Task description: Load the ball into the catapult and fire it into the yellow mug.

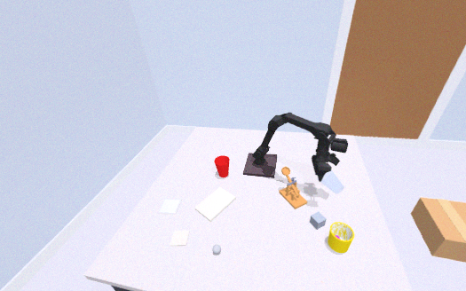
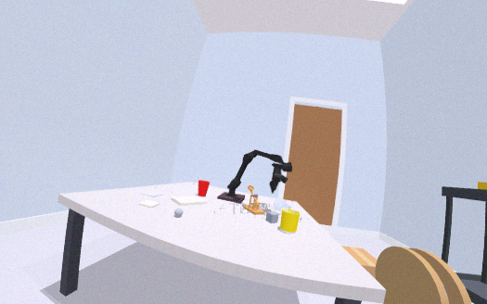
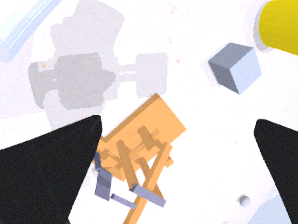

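Observation:
The orange catapult point(image 1: 300, 201) point(image 2: 254, 210) point(image 3: 167, 120) stands on the table with its throwing arm raised. Its spoon point(image 1: 286, 170) is empty. The yellow mug point(image 1: 339, 247) point(image 2: 289, 221) point(image 3: 284, 25) stands upright near the front right of the table, in line with the catapult's base and beyond the cube. The magenta ball point(image 1: 337, 237) shows inside the mug in the top view; it is hidden in the other views. My gripper point(image 1: 321, 176) point(image 2: 273, 191) point(image 3: 180, 124) is open and empty, pointing down above the table beside the catapult.
A blue-grey cube point(image 1: 318, 220) point(image 2: 272, 217) point(image 3: 235, 69) lies between catapult and mug. A red cup point(image 1: 223, 168) point(image 2: 203, 188), a white slab point(image 1: 215, 204), two pale sheets and a grey ball point(image 1: 217, 249) point(image 2: 178, 212) lie left. A pale blue translucent panel point(image 1: 333, 183) is beside the gripper.

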`<state>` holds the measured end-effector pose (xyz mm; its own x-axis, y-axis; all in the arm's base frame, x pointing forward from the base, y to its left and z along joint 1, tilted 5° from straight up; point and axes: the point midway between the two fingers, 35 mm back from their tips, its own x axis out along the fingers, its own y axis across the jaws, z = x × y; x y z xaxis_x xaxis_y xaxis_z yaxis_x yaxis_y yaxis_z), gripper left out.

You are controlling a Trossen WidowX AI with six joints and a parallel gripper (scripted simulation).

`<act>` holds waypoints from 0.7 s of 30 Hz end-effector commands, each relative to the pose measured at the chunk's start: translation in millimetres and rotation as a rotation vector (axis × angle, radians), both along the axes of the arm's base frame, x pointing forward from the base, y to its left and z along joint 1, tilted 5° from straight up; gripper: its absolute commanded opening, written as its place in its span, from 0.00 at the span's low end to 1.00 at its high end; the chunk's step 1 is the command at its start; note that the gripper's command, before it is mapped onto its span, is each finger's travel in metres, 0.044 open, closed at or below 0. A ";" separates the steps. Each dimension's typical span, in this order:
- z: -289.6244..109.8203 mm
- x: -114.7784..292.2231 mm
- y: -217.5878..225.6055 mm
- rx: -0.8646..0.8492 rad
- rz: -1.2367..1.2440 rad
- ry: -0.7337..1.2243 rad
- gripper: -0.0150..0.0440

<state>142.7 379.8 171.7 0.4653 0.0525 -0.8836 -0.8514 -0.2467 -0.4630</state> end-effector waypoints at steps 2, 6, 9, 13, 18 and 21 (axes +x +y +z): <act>12.8 24.7 16.6 0.141 -0.114 0.030 1.00; 26.0 45.3 27.3 0.251 -0.195 0.049 1.00; 36.7 61.5 34.0 0.334 -0.253 0.062 1.00; 52.2 83.2 41.9 0.446 -0.327 0.076 1.00; 73.3 110.5 49.6 0.586 -0.412 0.090 1.00; 86.9 127.1 52.6 0.671 -0.459 0.098 1.00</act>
<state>251.2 427.9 246.0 0.4788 0.3624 -0.7996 -0.8633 0.3596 -0.3540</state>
